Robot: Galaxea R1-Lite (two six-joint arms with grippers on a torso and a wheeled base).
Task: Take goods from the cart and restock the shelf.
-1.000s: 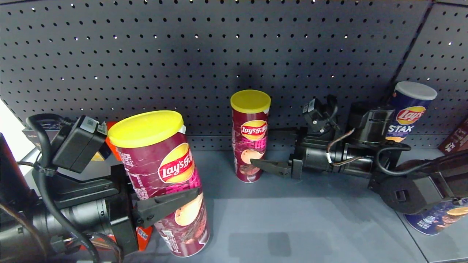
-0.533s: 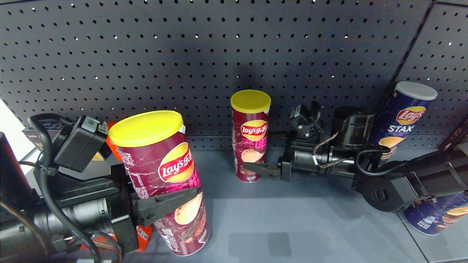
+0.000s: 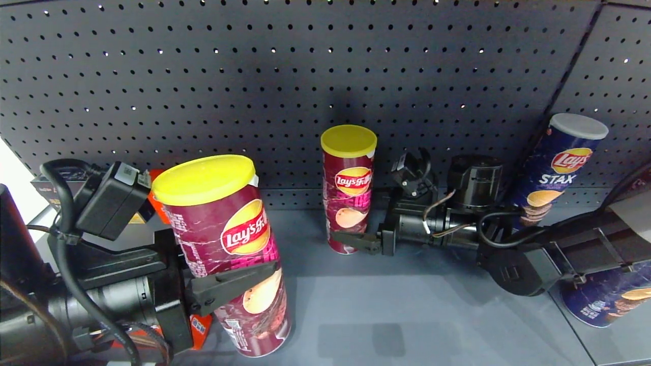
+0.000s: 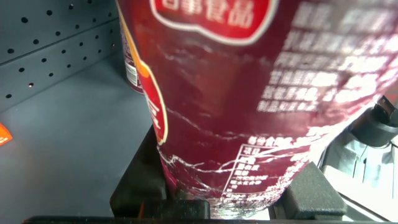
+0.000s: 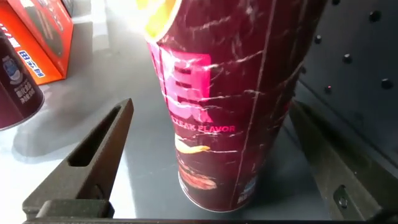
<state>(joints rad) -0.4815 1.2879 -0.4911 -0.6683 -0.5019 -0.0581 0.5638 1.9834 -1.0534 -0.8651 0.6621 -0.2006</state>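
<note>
Right end effector (image 3: 349, 235) level, straddling rear can (image 3: 349, 173).

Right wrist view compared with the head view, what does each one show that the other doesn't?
Right wrist only: both fingers of the right claw open on either side of the standing maroon can, with gaps. Head only: its yellow lid, the blue can, the left claw shut on a nearer maroon can. Both: the standing maroon can and the grey shelf.
</note>
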